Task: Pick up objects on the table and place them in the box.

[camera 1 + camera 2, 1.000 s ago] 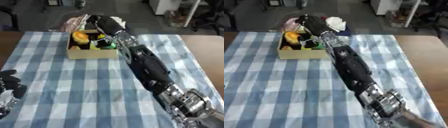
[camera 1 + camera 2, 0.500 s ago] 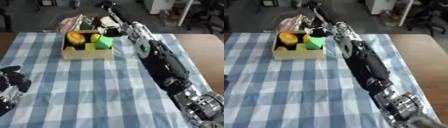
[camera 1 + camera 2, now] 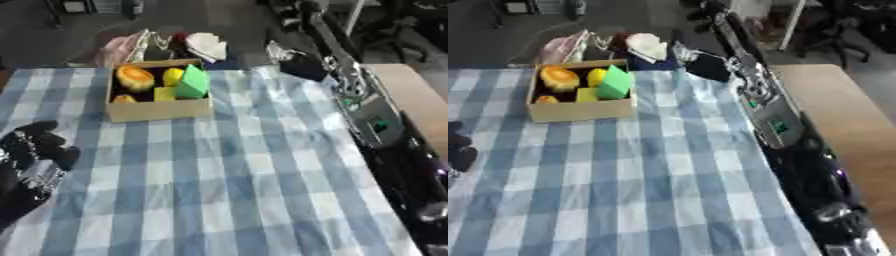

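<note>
A cardboard box (image 3: 157, 107) near the far left of the checked-cloth surface (image 3: 227, 190) holds an orange piece, yellow pieces and a green block (image 3: 193, 82), and no loose object shows on the cloth in front of it. The robot's right arm (image 3: 372, 117) stretches along the right side toward the far edge, where its right hand (image 3: 702, 10) is too dark and far off to tell whether the fingers are spread or closed. The left hand (image 3: 33, 155) rests at the lower left with fingers relaxed and holding nothing. Any next pickup would best begin by finding a remaining object beyond the box, where a white bundle (image 3: 206, 46), a pink bag (image 3: 118, 49) and a dark item (image 3: 302, 67) lie. Past the surface are a dark floor and office chairs.
</note>
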